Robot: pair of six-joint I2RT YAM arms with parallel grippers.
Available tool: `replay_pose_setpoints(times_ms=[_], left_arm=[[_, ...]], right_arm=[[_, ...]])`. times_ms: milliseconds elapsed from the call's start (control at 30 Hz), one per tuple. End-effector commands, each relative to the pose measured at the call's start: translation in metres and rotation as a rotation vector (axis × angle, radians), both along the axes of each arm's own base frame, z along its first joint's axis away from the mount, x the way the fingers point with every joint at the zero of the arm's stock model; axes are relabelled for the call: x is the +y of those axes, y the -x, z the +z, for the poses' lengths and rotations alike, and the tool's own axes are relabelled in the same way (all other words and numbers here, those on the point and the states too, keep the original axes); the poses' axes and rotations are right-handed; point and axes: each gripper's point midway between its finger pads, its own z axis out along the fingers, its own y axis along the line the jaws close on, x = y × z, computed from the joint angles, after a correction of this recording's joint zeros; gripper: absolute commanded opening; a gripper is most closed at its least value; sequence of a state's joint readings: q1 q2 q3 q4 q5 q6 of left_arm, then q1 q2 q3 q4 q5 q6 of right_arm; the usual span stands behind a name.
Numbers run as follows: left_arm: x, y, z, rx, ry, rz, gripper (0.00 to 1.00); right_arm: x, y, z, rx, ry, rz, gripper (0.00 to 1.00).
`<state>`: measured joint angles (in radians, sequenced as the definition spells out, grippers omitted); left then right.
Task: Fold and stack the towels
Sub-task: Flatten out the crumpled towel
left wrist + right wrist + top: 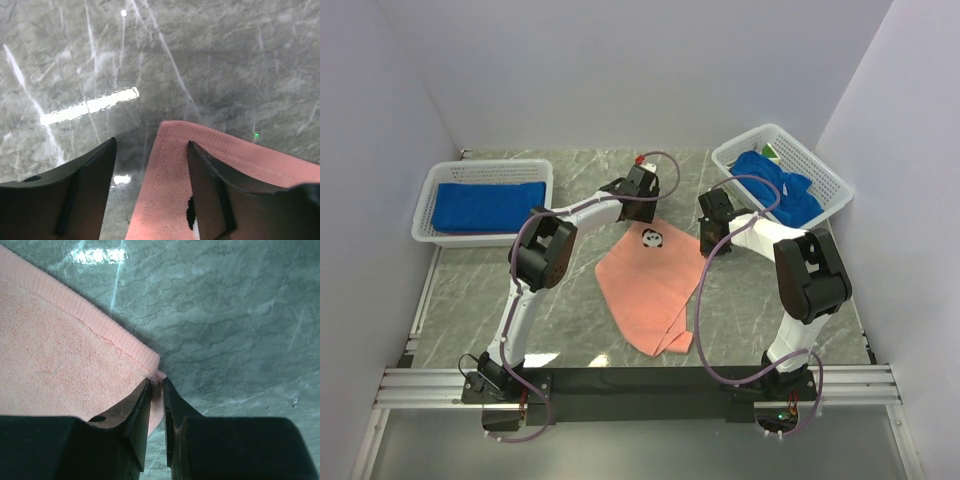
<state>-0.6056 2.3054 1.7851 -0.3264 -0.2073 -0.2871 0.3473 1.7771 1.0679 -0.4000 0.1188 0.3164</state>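
The salmon-pink towel [653, 283] lies spread in the middle of the table, a small panda motif near its far edge. My left gripper [642, 198] is open over the towel's far left corner [170, 165], which lies between the two fingers. My right gripper [708, 232] is shut on the towel's far right corner [156, 376], pinching its edge. A folded royal blue towel [486, 204] lies in the left basket. Crumpled blue towels [780, 186] fill the right basket, with a bit of green showing behind them.
A white lattice basket [430, 205] stands at the far left. A second white basket [830, 178] stands tilted at the far right. White walls close the table on three sides. A black rail runs along the near edge.
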Motion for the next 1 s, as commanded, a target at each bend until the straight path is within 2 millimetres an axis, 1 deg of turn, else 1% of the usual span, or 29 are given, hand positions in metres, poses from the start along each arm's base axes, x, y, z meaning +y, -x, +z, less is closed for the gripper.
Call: replay_pose_setpoints(times_ms=[0,33,67,100,133,167,200,233,267,300,333,367,400,433,467,500,567,600,633,667,700,733,767,800,833,867,900,933,967], left_arm=[[-0.012,0.011,-0.024,0.041,-0.008,-0.014,0.62],[-0.016,0.018,-0.03,0.055,-0.015,-0.023,0.59],[-0.016,0.025,-0.039,0.077,-0.024,-0.026,0.56],[-0.017,0.026,-0.039,0.081,-0.021,-0.023,0.56],[-0.017,0.033,-0.047,0.102,-0.024,-0.024,0.52],[-0.019,0.038,-0.05,0.113,-0.012,-0.013,0.49],[-0.017,0.043,-0.056,0.128,-0.011,-0.009,0.46],[-0.017,0.046,-0.058,0.142,-0.002,-0.005,0.4],[-0.018,0.049,-0.061,0.15,0.002,0.001,0.38],[-0.017,0.05,-0.062,0.158,0.008,0.01,0.35],[-0.016,0.053,-0.065,0.164,0.005,0.012,0.28],[-0.015,0.053,-0.065,0.167,0.006,0.014,0.23],[-0.015,0.054,-0.066,0.168,0.003,0.013,0.17],[-0.013,0.053,-0.064,0.164,0.003,0.017,0.05],[-0.01,0.051,-0.062,0.151,-0.012,0.028,0.01],[-0.007,0.05,-0.059,0.143,-0.017,0.034,0.01],[-0.002,0.043,-0.044,0.105,-0.018,0.06,0.01],[0.001,0.039,-0.029,0.078,-0.009,0.073,0.01],[0.005,0.036,-0.019,0.056,-0.003,0.087,0.01],[0.009,0.03,-0.006,0.016,-0.001,0.111,0.01],[0.013,0.03,0.003,-0.004,0.0,0.125,0.01],[0.017,0.026,0.034,-0.057,0.03,0.143,0.01],[0.021,0.022,0.051,-0.097,0.04,0.163,0.01],[0.029,0.02,0.066,-0.139,0.031,0.194,0.01],[0.033,0.019,0.099,-0.198,0.058,0.212,0.01],[0.038,0.018,0.116,-0.232,0.065,0.228,0.01],[0.047,0.018,0.148,-0.296,0.079,0.262,0.01],[0.051,0.018,0.165,-0.327,0.088,0.276,0.01],[0.056,0.019,0.181,-0.357,0.094,0.283,0.01]], right_arm=[[-0.001,0.003,-0.001,0.03,0.027,0.016,0.21],[0.0,0.003,0.001,0.028,0.025,0.016,0.17],[0.0,0.002,0.002,0.026,0.022,0.019,0.17],[0.0,0.002,0.002,0.024,0.021,0.019,0.16],[0.001,0.002,0.003,0.023,0.019,0.02,0.15],[0.001,0.002,0.004,0.02,0.019,0.021,0.12],[0.001,0.002,0.004,0.021,0.018,0.024,0.11],[0.002,0.001,0.006,0.016,0.015,0.027,0.1],[0.002,0.001,0.006,0.016,0.013,0.028,0.1],[0.003,0.0,0.007,0.012,0.011,0.028,0.06],[0.003,-0.001,0.009,0.009,0.008,0.034,0.05],[0.004,-0.002,0.01,0.003,0.007,0.035,0.04],[0.004,-0.002,0.01,0.003,0.008,0.036,0.01],[0.004,-0.004,0.012,-0.005,0.008,0.038,0.0],[0.004,-0.005,0.013,-0.01,0.01,0.039,0.0],[0.004,-0.006,0.015,-0.016,0.007,0.044,0.0],[0.005,-0.01,0.02,-0.032,0.007,0.048,0.0],[0.006,-0.013,0.025,-0.05,0.005,0.052,0.0],[0.006,-0.017,0.031,-0.071,0.002,0.054,0.0],[0.007,-0.023,0.039,-0.096,-0.002,0.056,0.0],[0.008,-0.028,0.05,-0.131,-0.004,0.064,0.0],[0.01,-0.032,0.059,-0.155,-0.007,0.068,0.0],[0.01,-0.041,0.073,-0.199,-0.011,0.065,0.0],[0.011,-0.045,0.089,-0.243,-0.015,0.075,0.0],[0.012,-0.051,0.102,-0.281,-0.019,0.077,0.0],[0.014,-0.059,0.119,-0.327,-0.025,0.08,0.0],[0.013,-0.063,0.137,-0.374,-0.02,0.089,0.0],[0.013,-0.067,0.151,-0.408,-0.019,0.091,0.0],[0.014,-0.075,0.172,-0.459,-0.023,0.095,0.0]])
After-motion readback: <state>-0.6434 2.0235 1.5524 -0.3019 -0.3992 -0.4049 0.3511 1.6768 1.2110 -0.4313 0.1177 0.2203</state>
